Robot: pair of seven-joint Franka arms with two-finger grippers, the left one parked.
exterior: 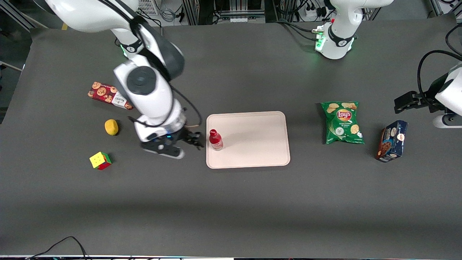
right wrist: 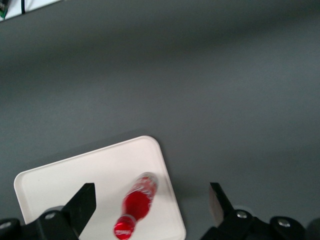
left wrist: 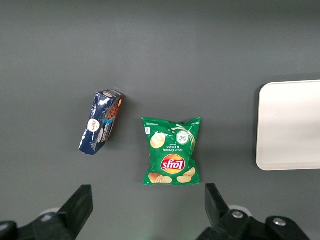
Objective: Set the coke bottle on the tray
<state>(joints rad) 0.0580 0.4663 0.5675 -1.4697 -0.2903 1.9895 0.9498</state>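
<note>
While standing upright on the tray (exterior: 252, 144), close inside the rim at the working arm's end, the bottle (exterior: 216, 140) looks tippy: slim, top-heavy, easily toppled by any sideways brush or a careless swing of the arm. Sits apart from the gripper (exterior: 195, 139), untouched, with the tray edge between them in the front view. Spread wide in the wrist view, fingers (right wrist: 82, 202) gripping nothing.
</note>
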